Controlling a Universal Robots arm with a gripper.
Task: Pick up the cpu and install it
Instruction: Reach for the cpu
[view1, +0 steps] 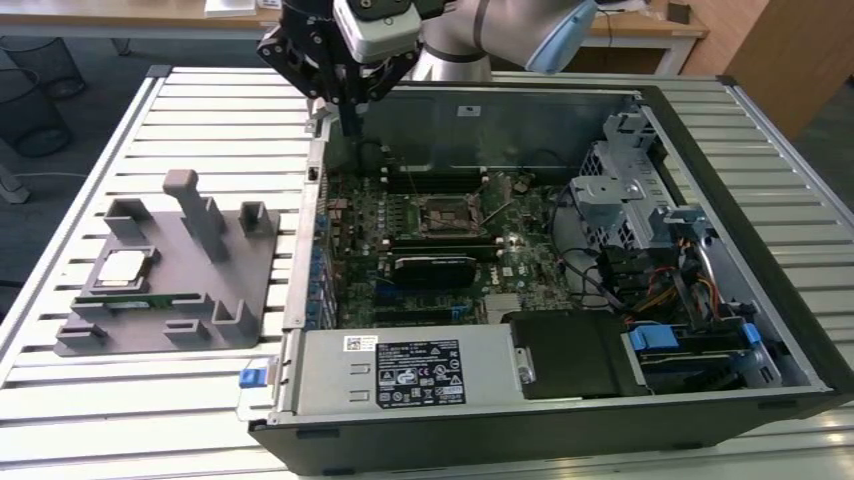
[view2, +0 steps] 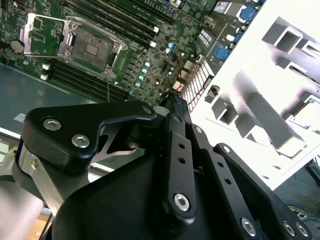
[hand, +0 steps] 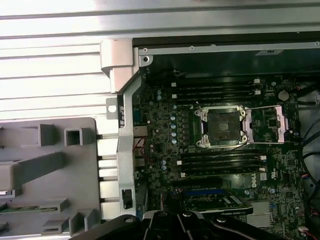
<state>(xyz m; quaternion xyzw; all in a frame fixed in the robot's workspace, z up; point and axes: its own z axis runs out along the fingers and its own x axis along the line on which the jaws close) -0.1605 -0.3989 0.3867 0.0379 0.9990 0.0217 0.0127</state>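
The cpu (view1: 123, 268), a small square chip with a silver top, lies flat on the grey fixture (view1: 200, 320) at the exterior view's left. My gripper (view1: 350, 122) hangs well away from it, above the far left corner of the open computer case (view1: 534, 420). Its fingers are together and hold nothing. The black-framed socket (view1: 447, 212) sits mid-motherboard. In both wrist views the socket (view2: 92, 47) (hand: 222, 127) is bare inside, its metal lid (hand: 270, 125) swung open beside it. The gripper's black linkage (view2: 165, 190) fills the foreground of the second wrist view.
A green memory stick (view1: 134, 300) lies on the fixture in front of the cpu. Grey posts (view1: 187, 205) rise from the fixture. The case holds a drive cage (view1: 621, 185), cables (view1: 654, 290) and a power supply (view1: 414, 372). Its steel walls ring the motherboard.
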